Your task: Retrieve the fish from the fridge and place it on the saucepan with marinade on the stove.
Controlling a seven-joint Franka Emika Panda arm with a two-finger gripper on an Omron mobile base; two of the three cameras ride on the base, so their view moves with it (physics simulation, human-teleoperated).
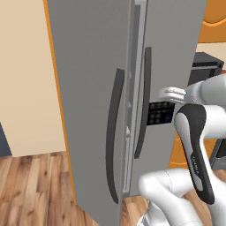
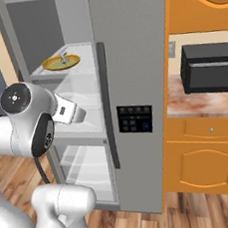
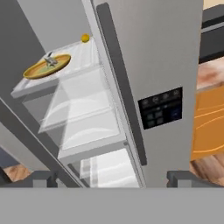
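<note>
The fridge (image 2: 130, 59) stands with its left door (image 1: 88, 101) swung open and its right door shut. On an upper white shelf lies the small grey fish (image 3: 51, 61) on a round yellow-orange plate (image 3: 41, 70); both also show in the right base view, fish (image 2: 64, 57) on plate (image 2: 55, 65). My gripper (image 3: 113, 179) is open and empty, in front of the fridge and below the fish's shelf, well short of it. Its fingertips (image 3: 43, 178) stand wide apart. The saucepan and the stove are out of view.
A tiny orange ball (image 3: 85, 38) sits at the back of the plate's shelf. Lower shelves and drawers (image 3: 92, 118) are bare. The open door stands left of my arm. A black microwave (image 2: 208, 67) sits on a counter (image 2: 200, 106) above orange cabinets, right of the fridge.
</note>
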